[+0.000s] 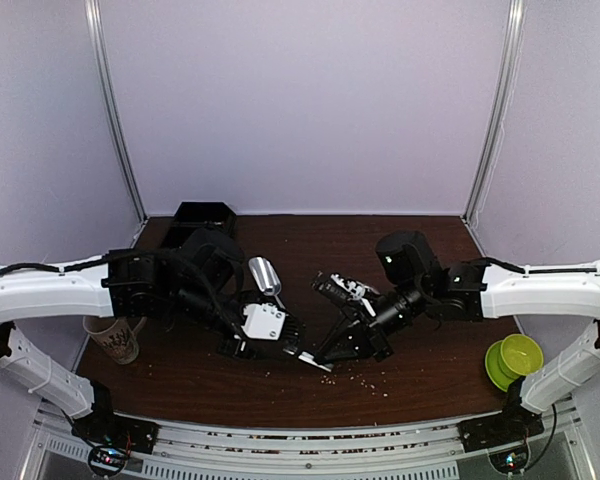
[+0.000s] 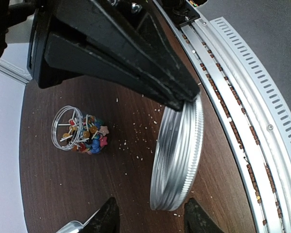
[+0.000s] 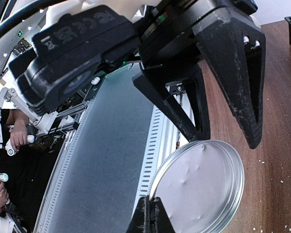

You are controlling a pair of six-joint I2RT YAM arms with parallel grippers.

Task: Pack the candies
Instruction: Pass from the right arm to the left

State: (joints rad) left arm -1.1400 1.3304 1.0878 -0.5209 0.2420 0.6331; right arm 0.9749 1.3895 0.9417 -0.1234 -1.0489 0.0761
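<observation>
The candies [image 2: 93, 140] sit in the clear jar [image 2: 63, 127] on the surface [image 2: 63, 194], uncapped; the right hand [image 3: 149, 216] pinches the metal lid [image 3: 199, 187] by its rim; the left hand [image 2: 153, 219] stands parted astride it — capping seemingly remains.

Cup [image 1: 113, 340]: lower left, at tabletop [image 1: 310, 240] edge.
Green bowl [image 1: 515, 358]: lower right.
Black bin [image 1: 202, 216]: back, upper left of centre.
Crumbs [image 1: 365, 380]: bottom centre.
</observation>
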